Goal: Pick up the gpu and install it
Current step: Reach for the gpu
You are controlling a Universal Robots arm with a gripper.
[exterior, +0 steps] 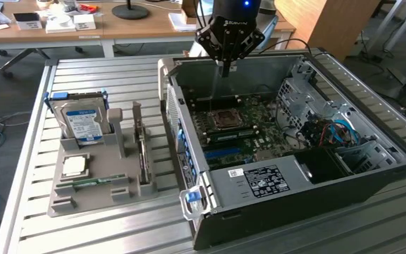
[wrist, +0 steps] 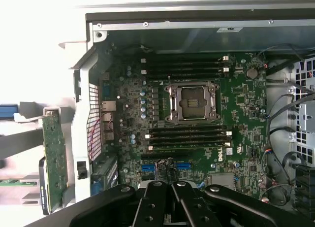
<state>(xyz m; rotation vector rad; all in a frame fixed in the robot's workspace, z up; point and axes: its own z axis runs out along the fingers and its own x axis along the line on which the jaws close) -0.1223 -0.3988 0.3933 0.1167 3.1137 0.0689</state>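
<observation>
the black claw hangs clenched and empty above the open black and silver computer case, which lies on its side on the slatted metal counter. its tips point down toward the green motherboard. the gpu, a thin green card with a silvery end bracket, stands on edge in the grey moulded holder, just outside the case wall on the exterior view's left, near the boxy silver hard drive. claw and card are well apart, so to my eye the pick-up has not yet begun and nothing is installed. i'd judge that step calls for the claw to release its clench, come over the holder, and pinch the narrow upper edge squarely, since a card that thin would tip easily.
</observation>
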